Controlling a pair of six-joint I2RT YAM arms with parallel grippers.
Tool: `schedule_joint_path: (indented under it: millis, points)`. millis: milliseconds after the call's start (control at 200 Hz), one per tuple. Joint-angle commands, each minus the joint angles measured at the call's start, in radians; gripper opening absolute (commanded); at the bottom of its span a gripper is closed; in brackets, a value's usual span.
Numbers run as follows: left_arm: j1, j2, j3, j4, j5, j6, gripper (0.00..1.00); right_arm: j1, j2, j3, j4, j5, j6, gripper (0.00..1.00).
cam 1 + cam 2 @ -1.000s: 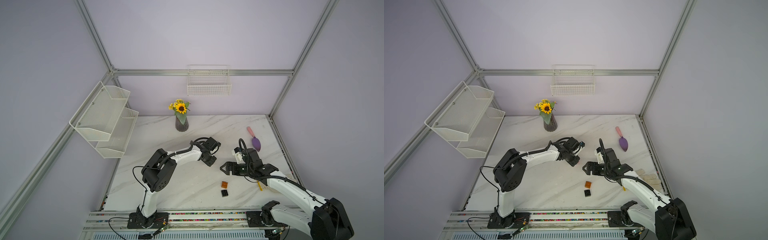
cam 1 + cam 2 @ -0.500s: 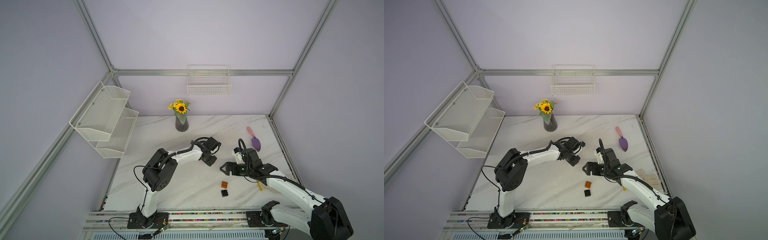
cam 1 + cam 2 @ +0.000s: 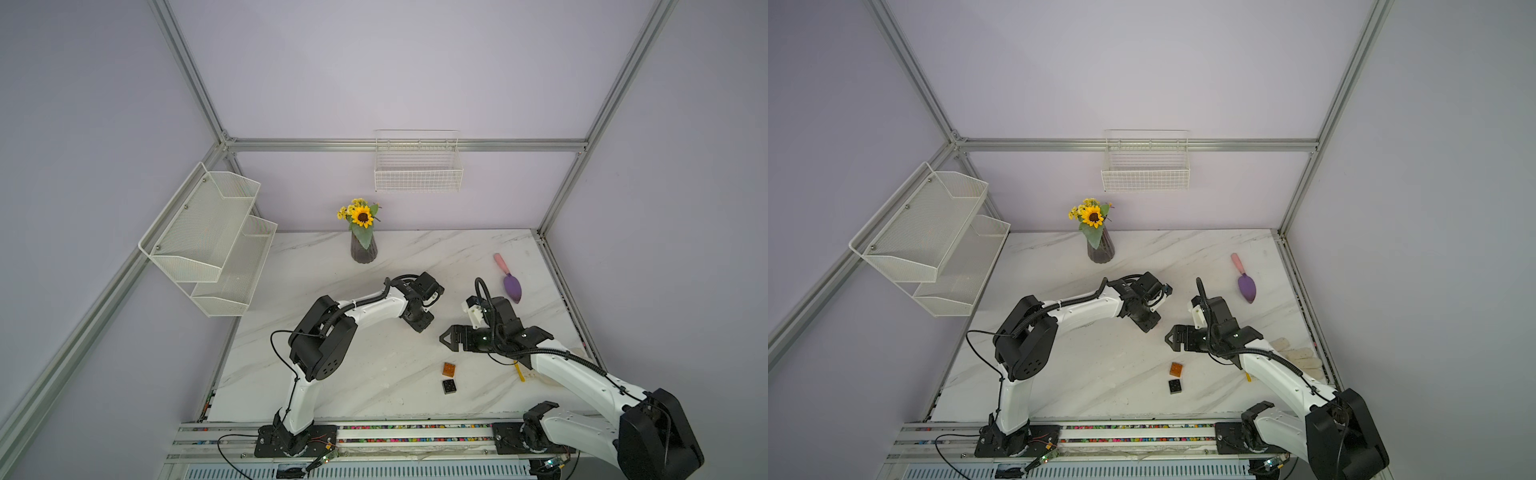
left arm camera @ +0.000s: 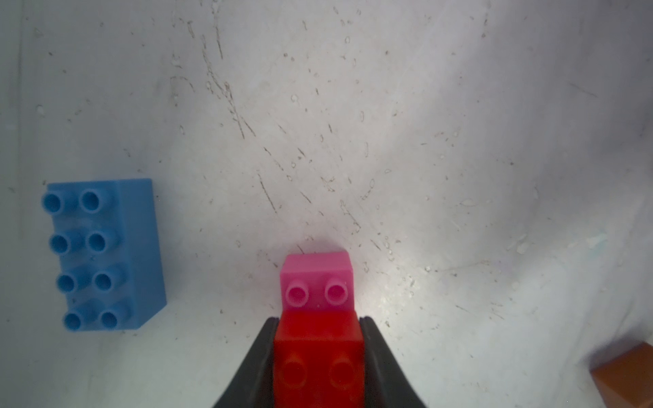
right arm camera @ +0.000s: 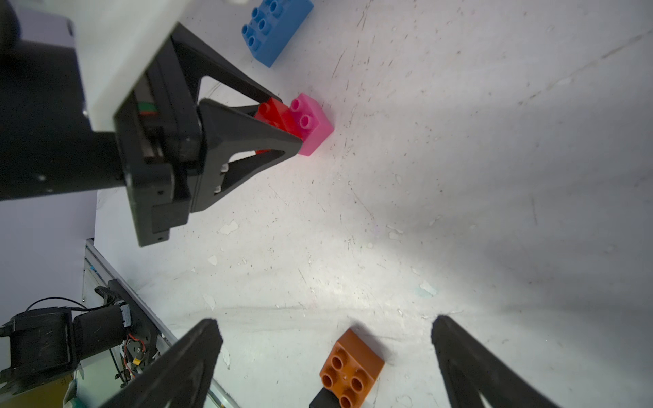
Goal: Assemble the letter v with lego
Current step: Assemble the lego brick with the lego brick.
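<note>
Bare tabletop (image 4: 226, 247) btwn blue brick (image 4: 106, 254) & pink brick (image 4: 317, 279).

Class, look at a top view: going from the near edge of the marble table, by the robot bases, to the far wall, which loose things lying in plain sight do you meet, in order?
black brick → orange-brown brick → purple trowel → sunflower vase

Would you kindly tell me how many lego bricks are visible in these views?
5. The blue brick lies alone. The red brick, gripped by the left tool, overlaps the pink brick. The orange brick and black brick sit close together by the open right tool. The arms may hide more.
</note>
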Motion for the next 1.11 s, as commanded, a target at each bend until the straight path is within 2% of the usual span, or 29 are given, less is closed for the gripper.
schedule_joint_path:
  millis: [0, 210, 445, 715, 900, 1100]
  points:
    - [0.013, 0.060, -0.006, -0.192, 0.000, 0.066, 0.13, -0.003, -0.002, 0.024, -0.006, 0.005, -0.018, 0.97]
    - [0.013, 0.090, 0.031, -0.197, 0.000, 0.040, 0.13, -0.004, -0.004, 0.028, -0.010, 0.009, -0.019, 0.97]
    - [0.004, 0.082, -0.047, -0.093, -0.019, -0.034, 0.13, -0.004, 0.002, 0.032, -0.010, 0.005, -0.021, 0.97]
    - [-0.014, 0.123, -0.069, -0.072, -0.045, -0.092, 0.12, -0.004, -0.002, 0.041, -0.024, 0.011, -0.024, 0.97]
    - [-0.020, 0.128, -0.058, -0.088, -0.056, -0.076, 0.12, -0.004, -0.002, 0.037, -0.022, 0.008, -0.024, 0.97]
    - [-0.019, 0.142, 0.026, -0.158, -0.070, -0.047, 0.12, -0.004, 0.002, 0.032, -0.021, 0.005, -0.028, 0.97]
